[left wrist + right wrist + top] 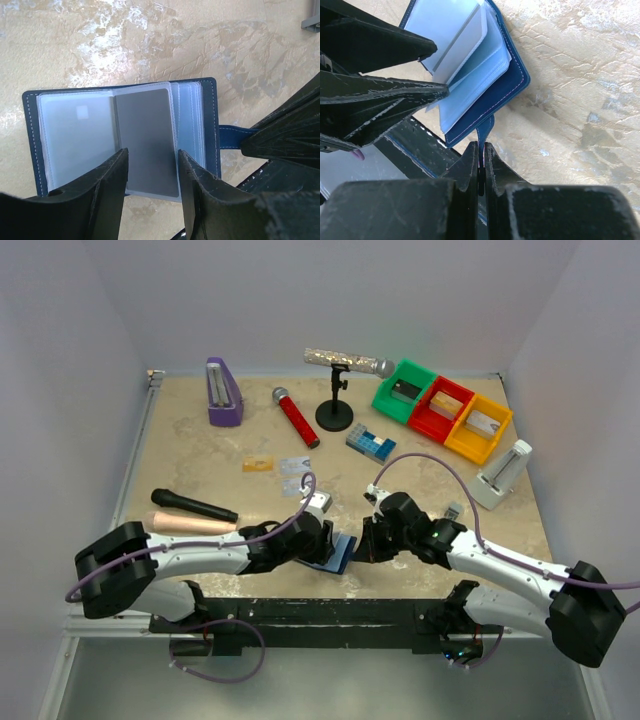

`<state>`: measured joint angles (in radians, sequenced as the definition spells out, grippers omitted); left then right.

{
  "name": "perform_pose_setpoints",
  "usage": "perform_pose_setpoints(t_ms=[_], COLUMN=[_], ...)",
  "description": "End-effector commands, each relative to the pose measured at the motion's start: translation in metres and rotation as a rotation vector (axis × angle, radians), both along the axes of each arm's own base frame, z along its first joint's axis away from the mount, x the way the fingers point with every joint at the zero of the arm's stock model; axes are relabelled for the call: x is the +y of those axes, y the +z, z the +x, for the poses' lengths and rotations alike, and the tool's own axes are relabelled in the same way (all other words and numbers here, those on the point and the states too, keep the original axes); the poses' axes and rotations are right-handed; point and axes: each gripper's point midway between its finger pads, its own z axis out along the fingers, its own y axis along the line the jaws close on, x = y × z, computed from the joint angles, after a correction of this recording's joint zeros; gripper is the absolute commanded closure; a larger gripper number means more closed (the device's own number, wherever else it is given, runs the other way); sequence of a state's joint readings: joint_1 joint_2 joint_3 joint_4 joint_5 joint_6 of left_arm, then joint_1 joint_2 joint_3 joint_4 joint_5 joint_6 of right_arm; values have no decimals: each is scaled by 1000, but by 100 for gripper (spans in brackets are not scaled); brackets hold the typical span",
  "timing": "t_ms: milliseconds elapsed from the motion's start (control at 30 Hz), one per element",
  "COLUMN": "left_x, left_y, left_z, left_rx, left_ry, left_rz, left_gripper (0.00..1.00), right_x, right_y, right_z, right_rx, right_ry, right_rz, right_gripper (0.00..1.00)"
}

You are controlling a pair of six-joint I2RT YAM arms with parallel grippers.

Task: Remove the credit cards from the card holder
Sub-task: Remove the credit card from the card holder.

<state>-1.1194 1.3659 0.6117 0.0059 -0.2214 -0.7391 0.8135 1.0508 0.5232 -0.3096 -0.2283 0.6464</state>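
The card holder (338, 552) lies open near the table's front edge, its pale inner pockets facing up (75, 135). A grey credit card (147, 140) sits in its middle pocket. My left gripper (153, 155) is open, its fingers hovering astride the near end of that card. My right gripper (481, 147) is shut on the holder's blue closure tab (486, 129) and holds the cover's right side. Further back on the table lie one gold card (258, 464) and two silver cards (295, 464) (294, 485).
A black microphone (195, 505) and a beige handle (190, 523) lie at the left. A red microphone (295, 417), a purple stand (223, 392), a microphone stand (335, 415), a blue-and-white block (371, 443), coloured bins (443, 410) and a white holder (500, 475) stand behind.
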Motion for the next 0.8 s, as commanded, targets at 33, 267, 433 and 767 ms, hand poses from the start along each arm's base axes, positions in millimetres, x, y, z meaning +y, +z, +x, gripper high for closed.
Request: perform_pose_setpoints(t_ms=[33,267,433,767], left_x=[12,17,22,33], left_y=[12,13,10,7], left_z=[10,12,13,19], left_rx=[-43,-50,-48,-50], left_ry=[44,50,60,98], left_rz=[15,26,45,99], left_gripper=[51,50,48,46], right_x=[6,6,5,5], right_y=[12,12,11,13], right_z=[0,0,0,1], right_rx=[-28,-25,-23,-26], right_ry=[30,31,31,30], right_rz=[27,26,20,18], right_gripper=[100,100,100,100])
